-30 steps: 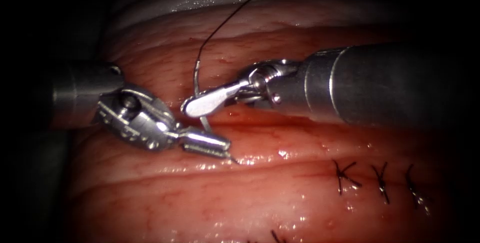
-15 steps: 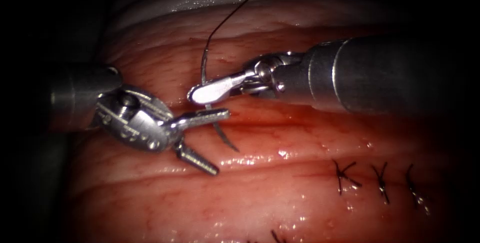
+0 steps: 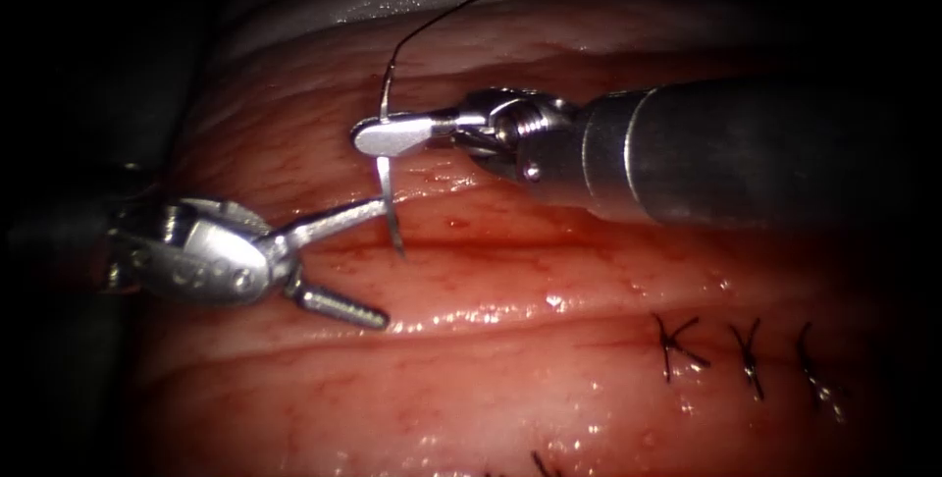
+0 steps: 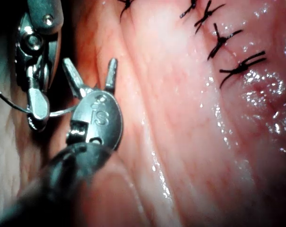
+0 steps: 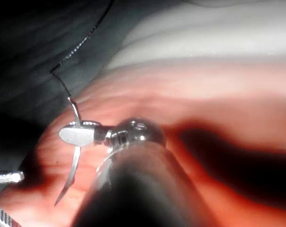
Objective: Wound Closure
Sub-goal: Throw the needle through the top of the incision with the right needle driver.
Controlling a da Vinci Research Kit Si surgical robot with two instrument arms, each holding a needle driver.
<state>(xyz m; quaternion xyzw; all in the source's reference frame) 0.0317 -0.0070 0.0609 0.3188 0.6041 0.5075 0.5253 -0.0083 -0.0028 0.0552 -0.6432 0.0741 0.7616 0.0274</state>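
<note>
The right pincer (image 3: pixel 388 135) grips the needle (image 3: pixel 391 192) near its thread end, clear of the tissue (image 3: pixel 549 359); the left pincer (image 3: pixel 358 261) is open and empty; a loose grip could let the needle turn.

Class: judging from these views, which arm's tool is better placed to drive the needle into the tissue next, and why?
Probably the right tool: it grips the needle near the thread end, clear of the tissue. The left tool is open, holding nothing.
</note>
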